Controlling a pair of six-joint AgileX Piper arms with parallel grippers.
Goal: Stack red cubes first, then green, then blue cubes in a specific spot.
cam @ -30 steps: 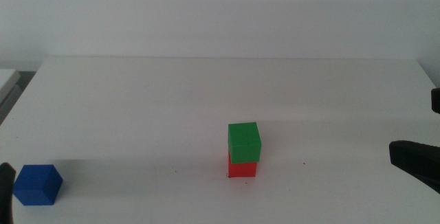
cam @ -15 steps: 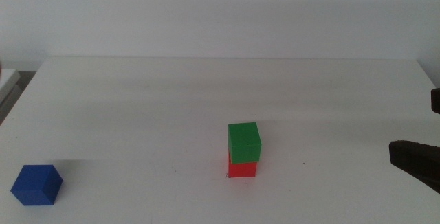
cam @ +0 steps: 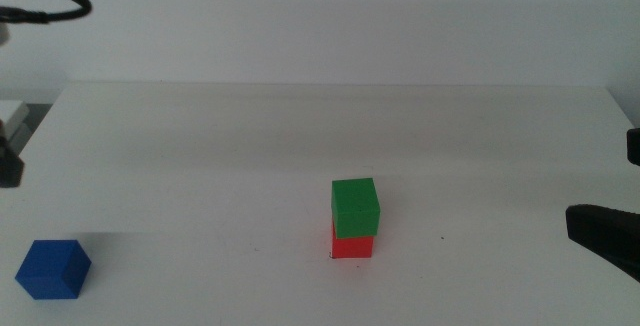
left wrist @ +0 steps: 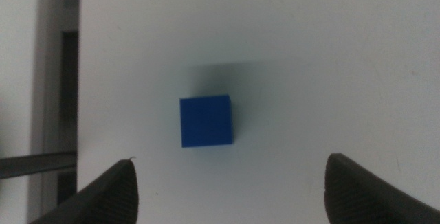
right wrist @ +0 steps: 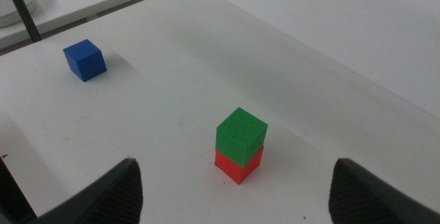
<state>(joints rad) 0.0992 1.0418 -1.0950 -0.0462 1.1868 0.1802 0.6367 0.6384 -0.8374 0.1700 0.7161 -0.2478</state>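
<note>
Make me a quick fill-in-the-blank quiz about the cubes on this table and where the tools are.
1. The green cube sits on top of the ____ cube.
2. The cube lying alone near the table's left corner is ____.
3. The left tool hangs open above the ____ cube.
4. The right tool holds ____.

Missing words: red; blue; blue; nothing

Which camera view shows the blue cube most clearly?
The left wrist view: the blue cube sits near the centre, seen from above, ahead of the open left gripper. The middle view shows it low at the left; the right wrist view shows it small and far.
</note>
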